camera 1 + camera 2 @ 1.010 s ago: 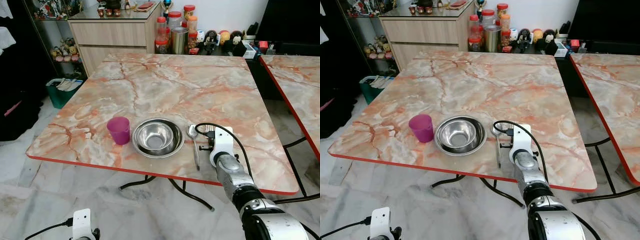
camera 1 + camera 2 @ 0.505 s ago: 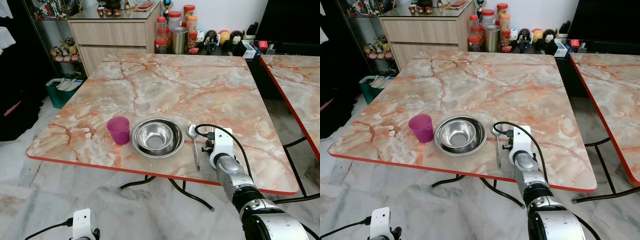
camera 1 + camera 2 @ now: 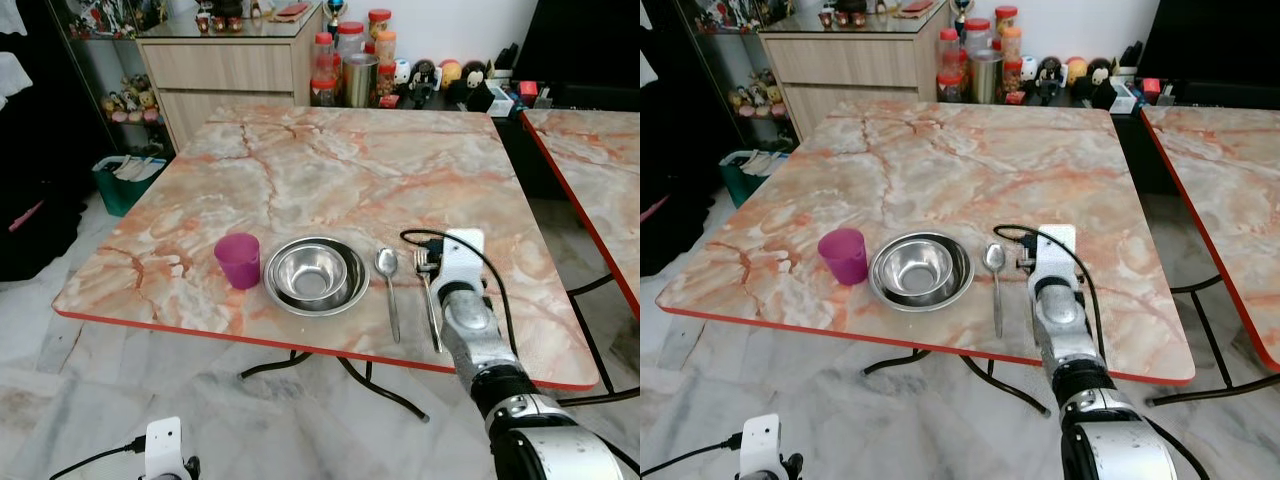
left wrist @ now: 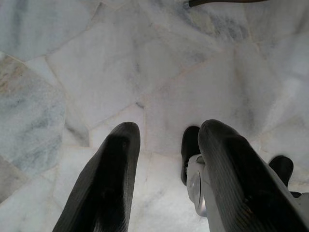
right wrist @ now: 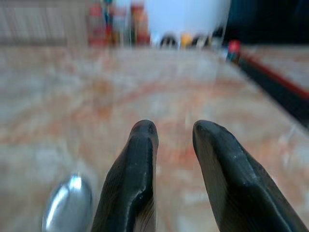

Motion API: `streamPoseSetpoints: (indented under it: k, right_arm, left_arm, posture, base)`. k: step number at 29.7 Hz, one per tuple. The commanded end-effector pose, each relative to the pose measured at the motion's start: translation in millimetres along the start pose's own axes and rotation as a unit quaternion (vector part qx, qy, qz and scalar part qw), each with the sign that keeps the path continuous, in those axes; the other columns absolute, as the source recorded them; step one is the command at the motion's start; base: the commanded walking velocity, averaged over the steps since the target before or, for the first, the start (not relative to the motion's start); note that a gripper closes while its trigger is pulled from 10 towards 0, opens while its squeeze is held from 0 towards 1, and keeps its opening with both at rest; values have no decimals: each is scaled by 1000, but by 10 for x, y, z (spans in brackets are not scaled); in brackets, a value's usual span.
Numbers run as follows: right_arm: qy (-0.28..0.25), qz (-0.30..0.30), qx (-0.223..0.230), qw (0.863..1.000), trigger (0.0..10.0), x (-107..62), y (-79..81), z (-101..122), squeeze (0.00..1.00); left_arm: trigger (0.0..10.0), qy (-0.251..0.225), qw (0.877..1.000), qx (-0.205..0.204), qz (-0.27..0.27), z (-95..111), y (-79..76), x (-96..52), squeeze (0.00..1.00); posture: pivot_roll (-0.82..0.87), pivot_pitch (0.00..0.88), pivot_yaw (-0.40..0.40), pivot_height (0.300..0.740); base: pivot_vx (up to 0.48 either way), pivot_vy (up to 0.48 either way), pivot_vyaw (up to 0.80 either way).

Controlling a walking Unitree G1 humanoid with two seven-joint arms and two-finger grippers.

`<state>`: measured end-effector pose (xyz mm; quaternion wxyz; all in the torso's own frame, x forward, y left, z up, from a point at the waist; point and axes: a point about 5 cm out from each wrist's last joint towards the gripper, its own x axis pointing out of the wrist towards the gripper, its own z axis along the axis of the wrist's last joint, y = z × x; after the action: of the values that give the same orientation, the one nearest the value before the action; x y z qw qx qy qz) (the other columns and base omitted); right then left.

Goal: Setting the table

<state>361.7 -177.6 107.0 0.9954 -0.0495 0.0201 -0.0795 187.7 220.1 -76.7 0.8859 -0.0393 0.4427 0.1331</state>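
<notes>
On the marble table [image 3: 350, 160], near its front edge, stand a purple cup [image 3: 238, 260] and a steel bowl [image 3: 316, 275]. To the right of the bowl lie a spoon [image 3: 387, 285] and a fork [image 3: 430, 300], side by side with handles toward me. My right arm [image 3: 468, 315] reaches over the table edge just right of the fork. In the right wrist view my right gripper [image 5: 174, 130] is open, low over the table and holding nothing, with the spoon's bowl [image 5: 70, 205] off to one side. My left gripper [image 4: 166, 133] hangs open over the floor.
Jars and small figures [image 3: 350, 60] line the table's far edge, to the right of a wooden cabinet [image 3: 230, 60]. A second marble table [image 3: 600, 170] stands to the right across a narrow gap. A green bin [image 3: 125, 180] sits on the floor at the left.
My right arm has shifted to the right, away from the spoon. The fork now lies in plain sight on the table beside the spoon.
</notes>
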Motion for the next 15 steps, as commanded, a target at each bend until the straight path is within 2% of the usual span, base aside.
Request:
streamPoseSetpoints:
  k: [1, 4, 8, 14, 15]
  right_arm:
    - [-32, -8, 4, 999, 10000, 5, -23, 91, 0]
    - [-67, -6, 15, 998, 10000, -17, -18, 167, 0]
    - [-93, -3, 17, 995, 10000, -45, 4, 221, 0]
    - [-103, 1, 8, 995, 10000, -44, 19, 262, 0]
    - [-107, 2, 3, 994, 10000, -44, 20, 276, 0]
  left_arm:
    - [10000, 8, 1000, -5, 1, -37, 23, -5, 0]
    - [10000, 8, 1000, -12, -1, -41, 20, -6, 0]
    - [10000, 9, 1000, -12, 0, -50, 28, -7, 0]
    - [10000, 10, 1000, -12, 1, -56, 46, -9, 0]
    - [10000, 10, 1000, -12, 1, -56, 48, -9, 0]
  posture:
    - [35, 0, 22, 740]
    - [34, 0, 22, 740]
    - [39, 0, 21, 740]
    - [39, 0, 23, 740]
    - [39, 0, 23, 740]
  base:
    - [0, 0, 0]
    - [0, 170, 0]
    - [0, 480, 0]
    - [0, 480, 0]
    - [0, 480, 669]
